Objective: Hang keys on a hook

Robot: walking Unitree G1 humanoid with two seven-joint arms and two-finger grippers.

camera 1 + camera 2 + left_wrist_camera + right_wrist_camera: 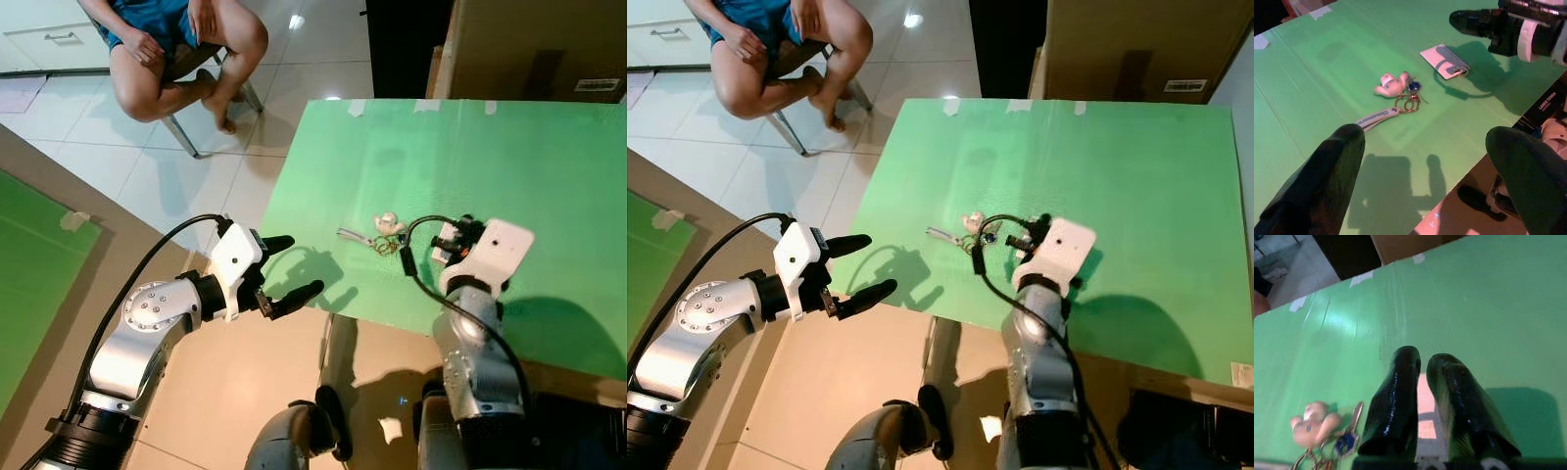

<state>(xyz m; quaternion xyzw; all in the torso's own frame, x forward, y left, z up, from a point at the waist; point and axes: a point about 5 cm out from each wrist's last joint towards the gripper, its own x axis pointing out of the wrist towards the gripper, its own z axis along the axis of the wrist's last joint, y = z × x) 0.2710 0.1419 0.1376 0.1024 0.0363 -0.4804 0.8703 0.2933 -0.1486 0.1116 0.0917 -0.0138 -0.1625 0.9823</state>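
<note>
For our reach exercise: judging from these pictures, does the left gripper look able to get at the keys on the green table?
Probably yes. The left gripper hangs open at the green table's near edge, with bare surface between it and the keys. The right gripper sits just beyond them.

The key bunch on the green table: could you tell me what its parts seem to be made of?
The key bunch looks mixed: a pale, matte bear-like charm, probably rubber or soft plastic; shiny gold-coloured rings, likely metal; and a flat grey strap, perhaps fabric or plastic.
</note>
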